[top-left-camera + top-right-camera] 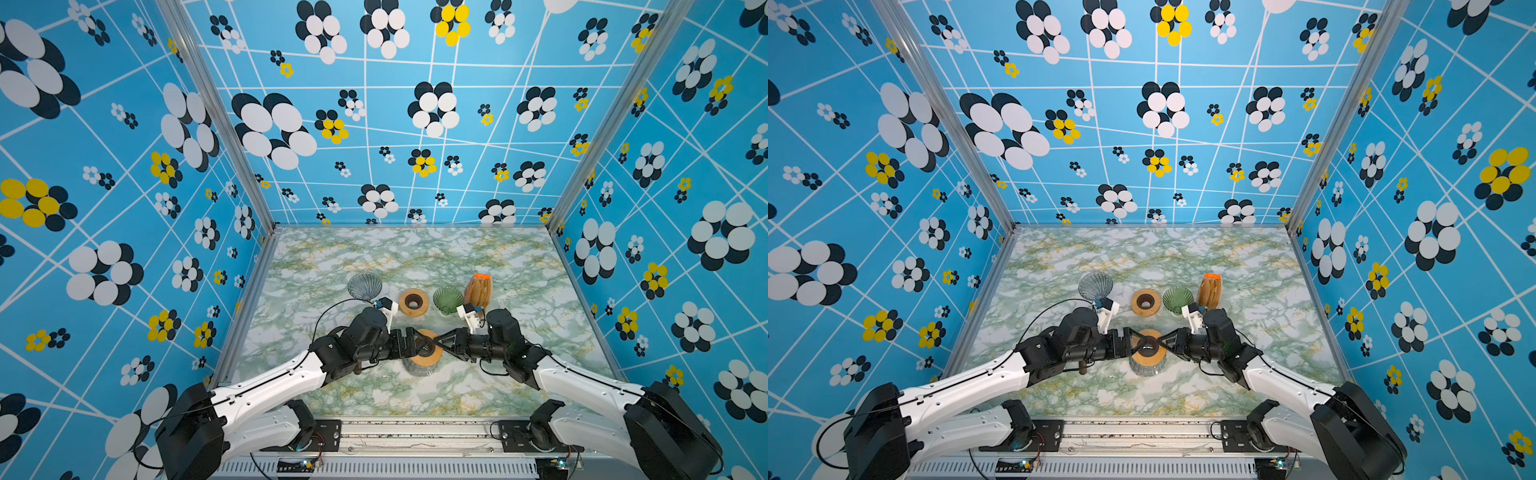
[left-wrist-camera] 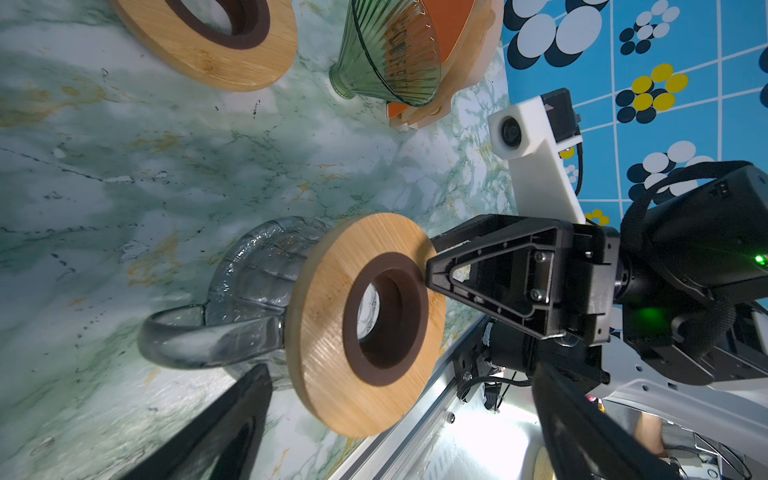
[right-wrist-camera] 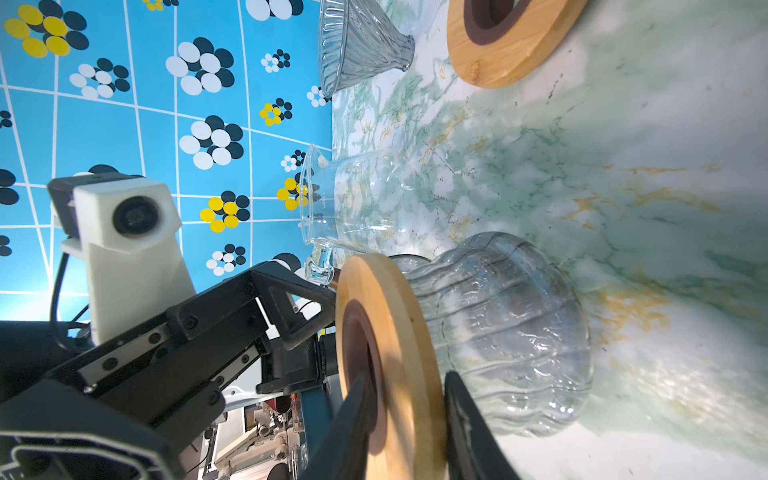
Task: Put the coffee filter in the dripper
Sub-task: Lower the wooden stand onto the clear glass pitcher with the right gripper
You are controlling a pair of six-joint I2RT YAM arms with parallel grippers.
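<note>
Right gripper (image 1: 435, 344) is straddling the rim of the wooden ring (image 2: 328, 332) that is sitting on the glass carafe (image 3: 519, 332). One finger is lying over the ring's top face by its brown inner collar, and the other is sitting beneath the rim beside the glass. The jaws are standing only partly apart, and I cannot tell whether they are pinching the wood or merely bracketing it. Left gripper (image 1: 417, 343) is hovering at the opposite side of the carafe, its jaws spread wide and clasping nothing.

The coffee filter stack (image 1: 478, 291), tan and ribbed with an orange top, is standing behind the carafe toward the right arm's side, with neither gripper touching it. A green dripper (image 1: 448, 300) is standing upright just beside the stack, also behind the carafe. A spare wooden ring (image 1: 413, 302) is lying flat directly behind the carafe, and a clear dripper (image 1: 365, 286) is standing upright behind the carafe toward the left arm's side. Everything is resting on the green marbled table (image 1: 498, 257).
</note>
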